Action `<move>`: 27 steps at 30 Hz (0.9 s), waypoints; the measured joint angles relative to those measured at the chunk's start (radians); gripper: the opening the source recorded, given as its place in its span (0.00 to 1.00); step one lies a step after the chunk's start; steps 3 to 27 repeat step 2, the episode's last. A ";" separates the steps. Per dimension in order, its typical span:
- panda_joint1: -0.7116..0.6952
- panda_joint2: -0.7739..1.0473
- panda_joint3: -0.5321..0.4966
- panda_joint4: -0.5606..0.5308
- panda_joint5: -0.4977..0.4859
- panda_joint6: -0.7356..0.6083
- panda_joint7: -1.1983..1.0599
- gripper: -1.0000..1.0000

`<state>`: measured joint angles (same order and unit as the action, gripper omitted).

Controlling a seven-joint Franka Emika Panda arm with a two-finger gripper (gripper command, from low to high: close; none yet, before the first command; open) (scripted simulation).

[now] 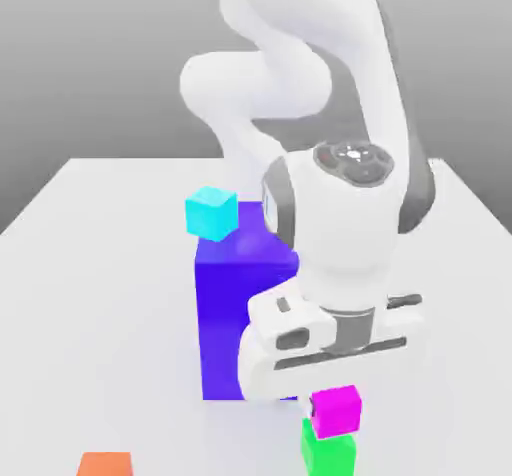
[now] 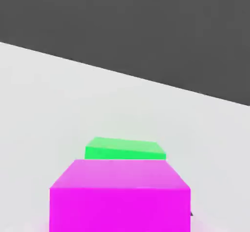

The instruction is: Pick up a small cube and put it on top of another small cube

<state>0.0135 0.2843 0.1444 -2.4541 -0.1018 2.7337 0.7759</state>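
The magenta cube (image 1: 335, 410) is held a little above the green cube (image 1: 327, 452), slightly askew, just under the gripper (image 1: 333, 389), in front of the big blue-purple block (image 1: 240, 314) with its cyan cube (image 1: 211, 213). Stacking looks nearly done; lowering, release and retreat probably remain. How the fingers grip the cube I cannot tell

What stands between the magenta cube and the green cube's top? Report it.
Nothing visible. In the exterior view the magenta cube is held directly over the green cube, under the gripper. The big blue-purple block with the cyan cube on it stands to the exterior view's left, and the orange cube lies farther left.
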 joint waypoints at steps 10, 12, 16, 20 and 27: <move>0.000 0.000 0.000 0.000 0.000 0.000 0.000 1.00; 0.000 0.000 0.000 0.000 0.000 0.000 0.000 1.00; 0.000 0.000 0.000 0.000 0.000 0.000 0.000 1.00; 0.000 0.000 0.000 0.000 0.000 0.000 0.000 1.00; 0.000 0.000 0.000 0.000 0.000 0.000 0.000 1.00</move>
